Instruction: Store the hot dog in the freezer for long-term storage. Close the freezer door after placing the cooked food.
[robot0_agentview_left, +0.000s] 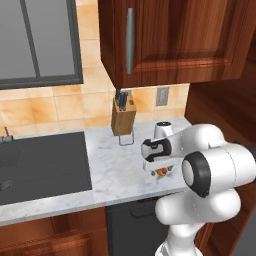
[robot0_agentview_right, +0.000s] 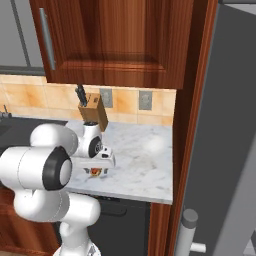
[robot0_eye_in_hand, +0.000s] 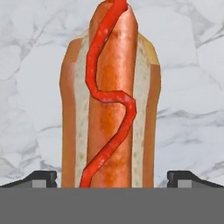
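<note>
The robot was at the very first step: picking up the hot dog (robot0_eye_in_hand: 111, 96). The gripper (robot0_eye_in_hand: 111, 177) hung right over it, low above the marble counter (robot0_agentview_left: 115, 165). Its two dark fingers (robot0_eye_in_hand: 41, 178) stood wide apart, one on each side of the bun, and held nothing yet. In the hand view the bun ran from 6 o'clock up to 12 o'clock, right in the middle, with a red squiggle of sauce down the sausage.

My guess is that the next move was to go down a little more, then squeeze the fingers shut on the sides of the bun. The bun looked soft, so a gentle squeeze would be best. After that the food would need to be lifted and carried to the freezer, and the door shut.

The hand view showed the hot dog big and clear, and showed that it sat between the fingers. The two base views showed only a tiny orange bit (robot0_agentview_left: 161, 172) of it peeking out under the hand, near the front edge of the counter.

The left base view showed the dark sink (robot0_agentview_left: 40, 165) at 9 o'clock and the knife block (robot0_agentview_left: 123, 117) at 12 o'clock. The right base view showed a tall grey door (robot0_agentview_right: 225, 150) at 3 o'clock, with a bar handle (robot0_agentview_right: 187, 232) at 5 o'clock. I could not tell if that was the freezer door.
</note>
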